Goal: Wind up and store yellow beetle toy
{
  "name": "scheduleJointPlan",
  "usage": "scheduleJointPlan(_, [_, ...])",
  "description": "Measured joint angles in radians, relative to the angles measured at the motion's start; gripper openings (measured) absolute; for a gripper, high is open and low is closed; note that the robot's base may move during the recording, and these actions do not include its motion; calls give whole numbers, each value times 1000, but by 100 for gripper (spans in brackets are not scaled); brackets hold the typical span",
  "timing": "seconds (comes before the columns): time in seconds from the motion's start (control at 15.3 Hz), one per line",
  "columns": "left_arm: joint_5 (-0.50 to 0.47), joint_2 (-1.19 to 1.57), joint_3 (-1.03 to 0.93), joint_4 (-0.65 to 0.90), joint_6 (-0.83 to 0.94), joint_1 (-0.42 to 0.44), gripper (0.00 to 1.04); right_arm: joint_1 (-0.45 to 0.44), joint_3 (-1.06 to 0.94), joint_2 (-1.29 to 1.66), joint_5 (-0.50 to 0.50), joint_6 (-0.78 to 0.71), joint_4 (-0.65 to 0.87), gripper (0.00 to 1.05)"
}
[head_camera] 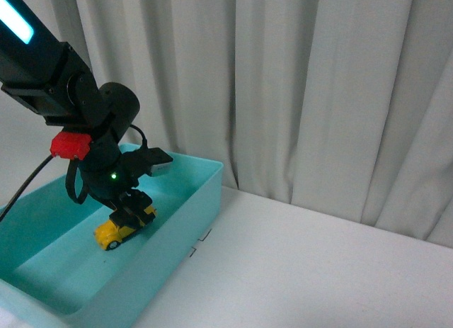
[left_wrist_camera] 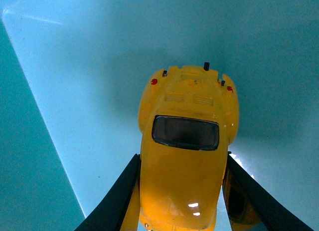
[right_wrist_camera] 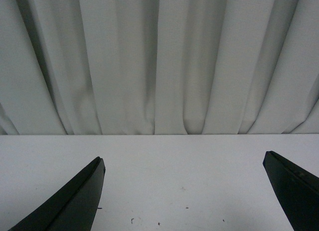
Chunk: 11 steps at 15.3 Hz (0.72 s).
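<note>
The yellow beetle toy (head_camera: 117, 231) is down inside the turquoise bin (head_camera: 195, 207), at or just above its floor, nose toward the bin's near left. My left gripper (head_camera: 134, 213) is shut on its body from above. In the left wrist view the yellow beetle toy (left_wrist_camera: 185, 151) fills the middle, its dark rear window and red tail lights showing, with a black finger (left_wrist_camera: 117, 196) pressed against each side over the bin floor (left_wrist_camera: 89, 66). My right gripper (right_wrist_camera: 184, 163) stands open over bare white table (right_wrist_camera: 164, 181); it does not show in the front view.
The bin's walls (head_camera: 185, 232) rise around the toy and the left arm. White tabletop (head_camera: 304, 271) stretches to the right of the bin. Grey curtains (head_camera: 318, 87) hang close behind the table.
</note>
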Motion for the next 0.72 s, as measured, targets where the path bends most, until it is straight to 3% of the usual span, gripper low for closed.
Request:
scheduleJointPlan(0.2, [-5,4,-10,26,5,-8,40,0,0,0,0,0,0,98])
scheduleJointPlan(0.52, [28,6,-9,-5,6,-14,95,0,0,0,0,0,0,98])
scheduleJointPlan(0.59, [44,-4,-9,-16,6,-14,100,0,0,0,0,0,0,98])
scheduleJointPlan(0.72, [138,-71,-9,-18,-1,-14,98,0,0,0,0,0,0,98])
